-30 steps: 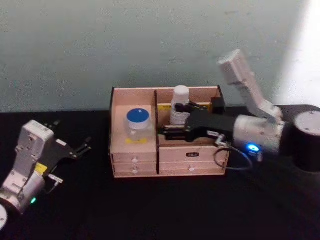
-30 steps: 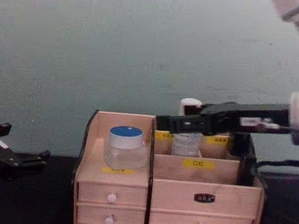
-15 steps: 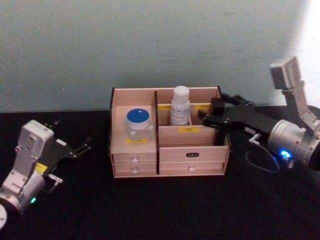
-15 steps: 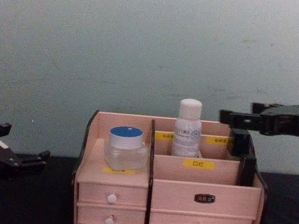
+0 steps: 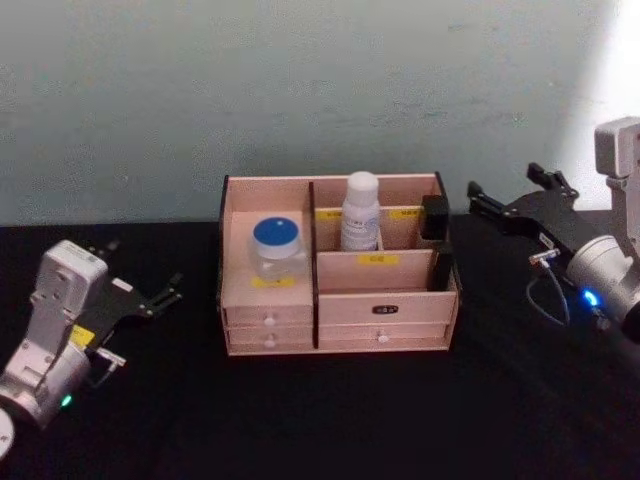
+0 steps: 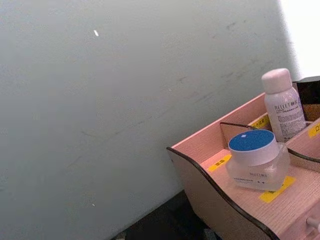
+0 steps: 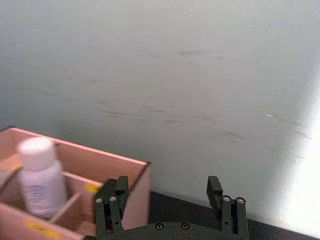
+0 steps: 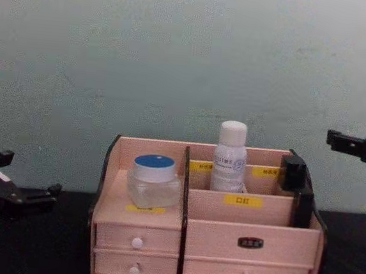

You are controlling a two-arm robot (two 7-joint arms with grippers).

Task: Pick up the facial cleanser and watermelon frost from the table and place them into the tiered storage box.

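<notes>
My left tool (image 5: 140, 300) sits parked near the tabletop's left edge, fingers spread and holding nothing, just as it did a second ago.

Moving right, the tiered storage box (image 5: 338, 318) stands at the middle of the tabletop, toward its back edge. In its left compartment I see a clear jar with a blue lid (image 5: 276, 246) resting on the shelf above the small drawers. In the rear tier just right of the divider stands a white bottle (image 5: 360, 212), upright and free of any grip. Which of the two is the cleanser and which the watermelon frost I cannot tell from the labels.

The change is on the right. A second ago my right tool (image 5: 510, 201) was reaching across the box with its fingers at the bottle; half a second ago it had let go and was backing off past the box's right wall. Now it hangs clear toward the tabletop's right edge, fingers spread and empty.

I judge the bottle placed and, with both items in the box, the task essentially done; only parking the right arm seems left.
</notes>
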